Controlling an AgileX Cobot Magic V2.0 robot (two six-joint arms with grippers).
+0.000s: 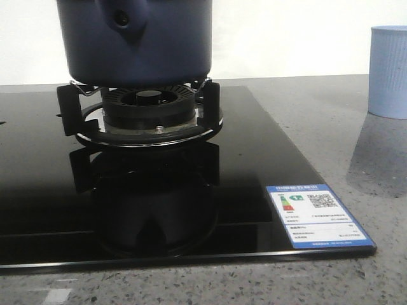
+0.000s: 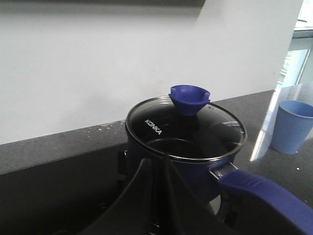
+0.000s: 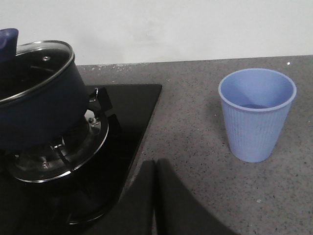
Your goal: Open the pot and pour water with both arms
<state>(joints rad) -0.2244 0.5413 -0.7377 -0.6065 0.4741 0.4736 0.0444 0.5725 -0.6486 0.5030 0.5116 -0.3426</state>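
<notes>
The large round navy-blue pot [image 2: 183, 147] sits on the black gas burner [image 1: 147, 111], its glass lid [image 2: 188, 128] on: nothing opened or poured yet. Only the wrist views show the lid; both show the pale blue ribbed cup [image 3: 257, 113] standing upright. Left gripper [image 2: 160, 196] and right gripper [image 3: 155, 196] are clenched, grasping nothing.

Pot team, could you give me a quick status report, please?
Both grippers shut, holding nothing. Pot on burner, glass lid on. Cup upright on counter, clear of pot.
</notes>
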